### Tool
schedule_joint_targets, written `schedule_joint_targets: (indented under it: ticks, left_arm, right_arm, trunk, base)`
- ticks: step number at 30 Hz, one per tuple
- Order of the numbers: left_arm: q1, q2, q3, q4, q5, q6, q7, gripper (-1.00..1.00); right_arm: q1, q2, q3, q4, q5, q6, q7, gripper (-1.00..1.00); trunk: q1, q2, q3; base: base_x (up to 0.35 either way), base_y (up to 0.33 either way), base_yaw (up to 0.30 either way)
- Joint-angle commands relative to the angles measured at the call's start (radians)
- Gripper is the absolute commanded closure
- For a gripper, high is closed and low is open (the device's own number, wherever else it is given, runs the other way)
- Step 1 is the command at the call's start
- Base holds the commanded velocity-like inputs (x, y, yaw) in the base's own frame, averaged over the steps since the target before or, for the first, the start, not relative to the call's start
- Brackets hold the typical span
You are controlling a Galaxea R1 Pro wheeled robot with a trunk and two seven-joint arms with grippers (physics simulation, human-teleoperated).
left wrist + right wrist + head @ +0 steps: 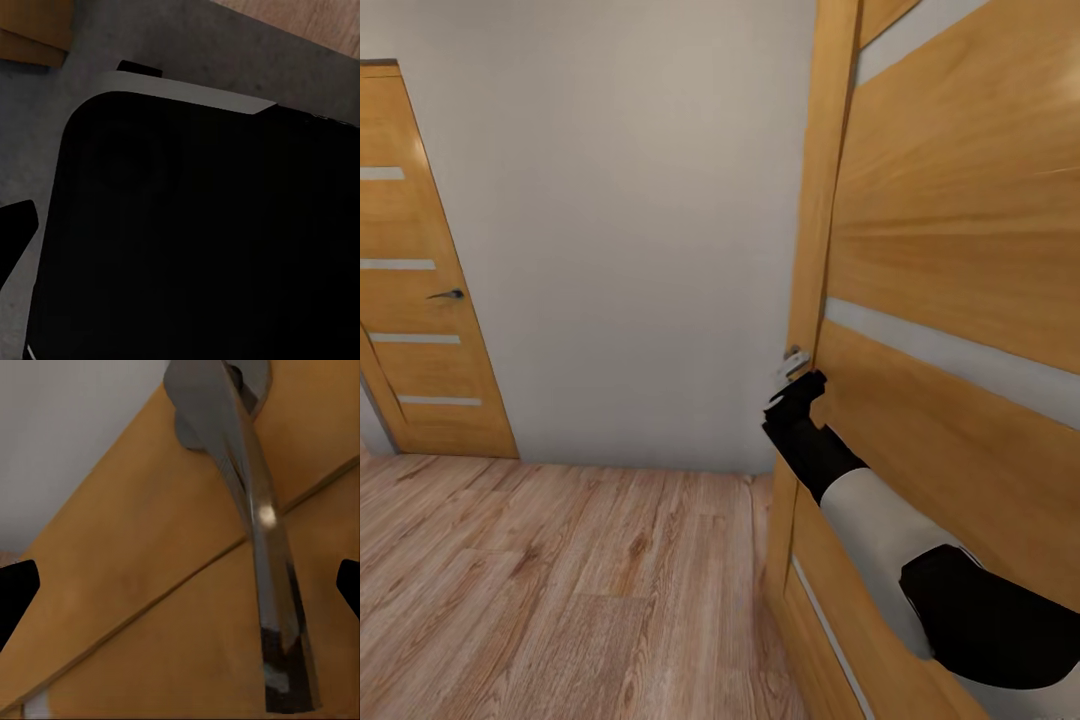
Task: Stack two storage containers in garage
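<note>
The two storage containers are out of view. My right arm reaches forward to a wooden door [960,250] with pale horizontal strips. The right gripper [797,385] is at the door's metal lever handle [792,362]. In the right wrist view the handle [255,525] runs between the two dark fingertips [16,589], which stand wide apart, so the right gripper [180,592] is open around it and not closed on it. The left wrist view looks onto my own black body [202,240], with one dark fingertip [15,232] at the edge.
A second wooden door [415,300] with a dark handle [448,294] stands shut at the far left. A plain pale wall [630,230] runs between the doors. Light wood-plank flooring [560,590] stretches out to the left of my arm.
</note>
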Motion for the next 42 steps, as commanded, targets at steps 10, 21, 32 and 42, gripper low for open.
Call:
schedule_joint_targets:
  ticks: [10,21,32,42]
  left_arm:
    - [0.0,0.0,0.004,-0.001,0.003,-0.002,0.0,-1.0]
    - [0.0,0.0,0.004,-0.001,0.002,-0.002,0.0,-1.0]
    - [0.0,0.0,0.004,-0.001,0.003,-0.002,0.0,-1.0]
    - [0.0,0.0,0.004,-0.001,0.003,-0.002,0.0,-1.0]
  right_arm:
    - [-0.037,0.0,-0.023,0.104,0.008,-0.009,0.001,-1.0]
    - [-0.11,-0.028,-0.025,0.239,0.005,-0.083,0.006,-1.0]
    - [-0.131,-0.13,-0.025,0.242,0.005,-0.081,0.007,-1.0]
    - [-0.131,-0.186,-0.025,0.242,0.005,-0.074,0.007,-1.0]
  trunk:
    - [0.0,-0.001,-0.001]
    - [0.0,-0.001,-0.001]
    - [0.0,-0.001,-0.001]
    - [0.0,-0.001,-0.001]
  base:
    - [0.0,0.0,0.0]
    - [0.0,0.0,0.0]
    - [0.0,0.0,0.0]
    - [0.0,0.0,0.0]
